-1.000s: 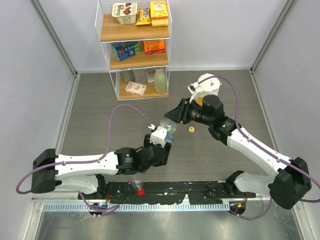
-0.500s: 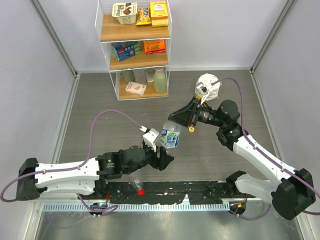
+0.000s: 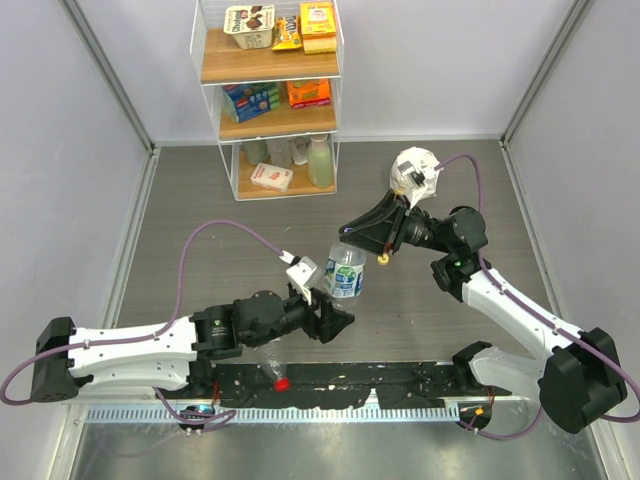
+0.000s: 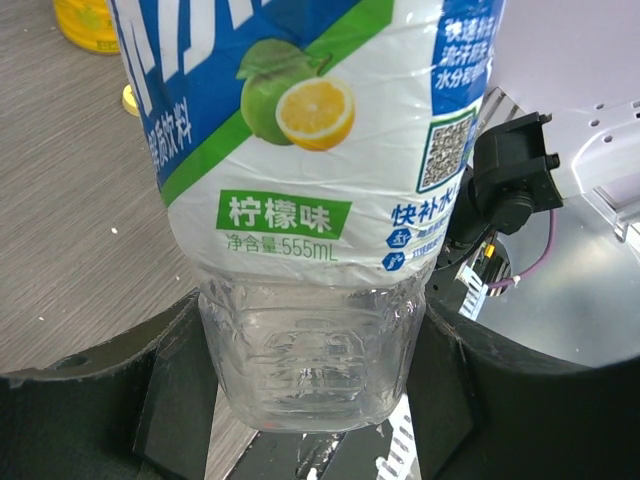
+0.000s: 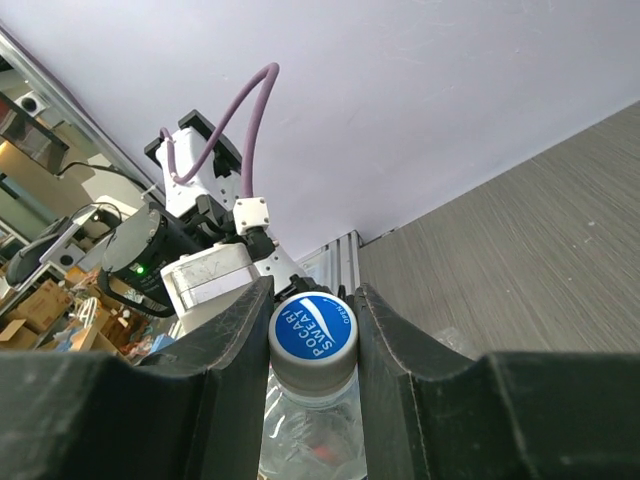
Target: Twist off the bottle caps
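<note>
Raised over the past second, the left arm now carries the blue-label bottle (image 3: pixel 346 272) slightly nearer, with both grippers clamped on it.

Nearest the arm bases, down-left of the blue-label bottle, a red cap (image 3: pixel 282 382) sits at the end of a clear bottle (image 3: pixel 270 364) lying by the rail. The left gripper (image 4: pixel 315 400) squeezes the blue-label bottle's base, one finger on either side, holding it off the table (image 3: pixel 200 220). The right gripper (image 5: pixel 310 292) pinches its blue-topped cap (image 5: pixel 312 332) and blocks the neck from above. Just right of the bottle, a yellow cap (image 3: pixel 382 259) lies loose. Farther back and left stands the shelf rack (image 3: pixel 260 72), with a pale green bottle (image 3: pixel 320 160) on its lowest shelf.
</note>
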Tool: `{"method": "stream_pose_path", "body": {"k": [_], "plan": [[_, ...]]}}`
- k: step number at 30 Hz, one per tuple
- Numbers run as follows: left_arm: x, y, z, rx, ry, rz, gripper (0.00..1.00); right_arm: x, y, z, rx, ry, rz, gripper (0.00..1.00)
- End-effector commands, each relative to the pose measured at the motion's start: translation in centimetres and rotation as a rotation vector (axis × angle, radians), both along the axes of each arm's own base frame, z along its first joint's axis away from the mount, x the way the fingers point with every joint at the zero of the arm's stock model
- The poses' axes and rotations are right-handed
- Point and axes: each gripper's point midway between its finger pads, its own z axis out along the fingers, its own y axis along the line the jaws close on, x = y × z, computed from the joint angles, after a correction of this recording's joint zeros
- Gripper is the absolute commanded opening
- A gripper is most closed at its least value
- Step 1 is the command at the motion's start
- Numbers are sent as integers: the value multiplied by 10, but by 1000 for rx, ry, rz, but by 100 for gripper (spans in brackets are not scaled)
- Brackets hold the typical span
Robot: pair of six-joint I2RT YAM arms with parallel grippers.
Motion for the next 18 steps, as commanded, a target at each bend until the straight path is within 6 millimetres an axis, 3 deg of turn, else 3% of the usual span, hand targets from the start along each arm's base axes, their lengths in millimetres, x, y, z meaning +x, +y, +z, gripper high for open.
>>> {"method": "stream_pose_path", "body": {"k": [1,5,6,10,14,18], "plan": [[-4,2,-2,18,-16,-22,0,10,-6,23,41,-39,-82,5],[0,5,-6,35,-15,4,0,12,-7,30,54,-38,-93,35],[1,6,-7,40,-14,14,0,13,-7,30,56,-33,-96,48],[3,8,-9,61,-10,32,0,15,-6,40,67,-28,-100,80],[9,12,-15,101,-8,67,0,23,-7,39,39,-10,-146,92],[16,16,-17,123,-6,118,0,44,-10,20,-61,73,-260,95]]}}
